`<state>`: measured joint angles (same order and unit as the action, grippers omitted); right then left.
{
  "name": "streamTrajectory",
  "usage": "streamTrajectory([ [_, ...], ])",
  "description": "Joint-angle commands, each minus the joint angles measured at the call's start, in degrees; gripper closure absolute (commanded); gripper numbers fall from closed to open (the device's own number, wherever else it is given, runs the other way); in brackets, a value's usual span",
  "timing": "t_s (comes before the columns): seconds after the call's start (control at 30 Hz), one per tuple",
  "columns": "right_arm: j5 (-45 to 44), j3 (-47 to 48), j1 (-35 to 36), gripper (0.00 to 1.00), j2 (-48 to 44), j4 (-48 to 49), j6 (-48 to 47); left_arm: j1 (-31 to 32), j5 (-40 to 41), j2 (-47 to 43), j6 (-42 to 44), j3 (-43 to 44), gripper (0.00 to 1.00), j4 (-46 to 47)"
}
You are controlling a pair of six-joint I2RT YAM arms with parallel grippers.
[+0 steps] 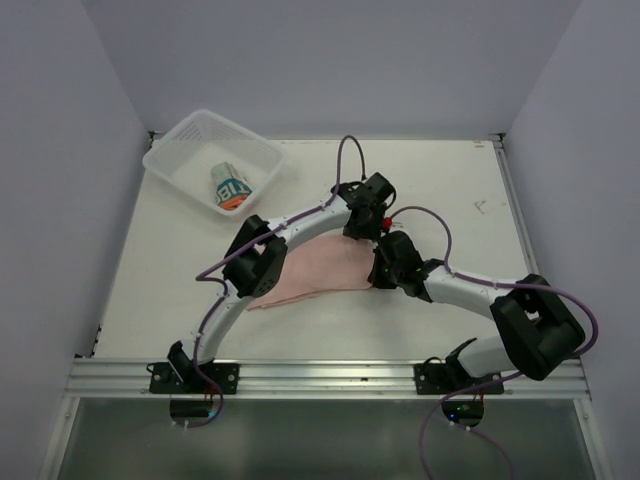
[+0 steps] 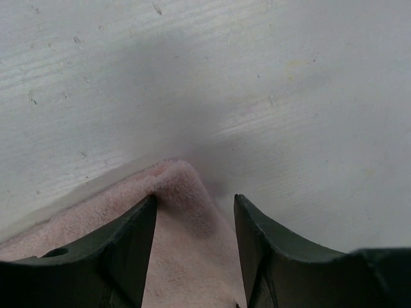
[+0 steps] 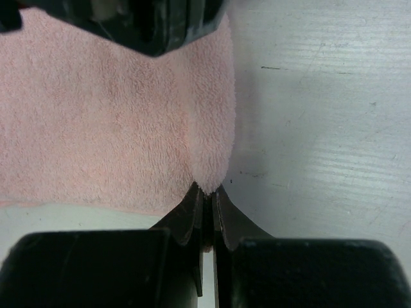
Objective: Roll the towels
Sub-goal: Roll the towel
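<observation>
Top external view: a white mesh basket (image 1: 182, 150) is seen at the far left corner of the counter (image 1: 450, 200). A white and teal package (image 1: 230, 187) with an orange end is held in it. Large dark letters are printed on that package. Toward the middle of the counter a pink towel (image 1: 320, 268) is spread flat, partly covered by both arms. At its far right corner the left gripper (image 2: 194, 204) is held with jaws parted, one finger to each side of the corner, and nothing is grasped. At the near end of the same right edge the right gripper (image 3: 207, 191) is clenched, the cloth's tip pinched between its fingers.
</observation>
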<state>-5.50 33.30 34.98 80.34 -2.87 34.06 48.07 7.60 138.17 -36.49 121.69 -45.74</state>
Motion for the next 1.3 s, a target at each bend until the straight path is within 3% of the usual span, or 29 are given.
streamTrajectory([
  [0.0,-2.15,0.45,0.35,1.0,1.23,-0.56,0.3,-0.09,-1.53,-4.05,-1.21,-2.42,0.46,3.8],
  [0.47,-4.78,0.89,2.02,1.0,1.58,-1.25,-1.02,-0.17,0.4,-1.06,-0.34,-2.42,0.67,3.64],
  [0.6,-9.16,1.59,4.3,1.0,0.53,-3.27,-1.8,-0.17,0.84,-0.44,0.1,-2.07,0.81,3.11],
  [0.93,-20.5,4.93,11.6,1.0,-2.46,-12.15,-2.69,-0.96,2.07,-4.66,-1.39,-3.82,0.93,6.44],
  [1.27,-30.97,5.46,15.9,1.0,-7.39,-18.74,-6.11,-2.46,-5.74,-14.33,-2.27,-18.58,1.0,26.02],
])
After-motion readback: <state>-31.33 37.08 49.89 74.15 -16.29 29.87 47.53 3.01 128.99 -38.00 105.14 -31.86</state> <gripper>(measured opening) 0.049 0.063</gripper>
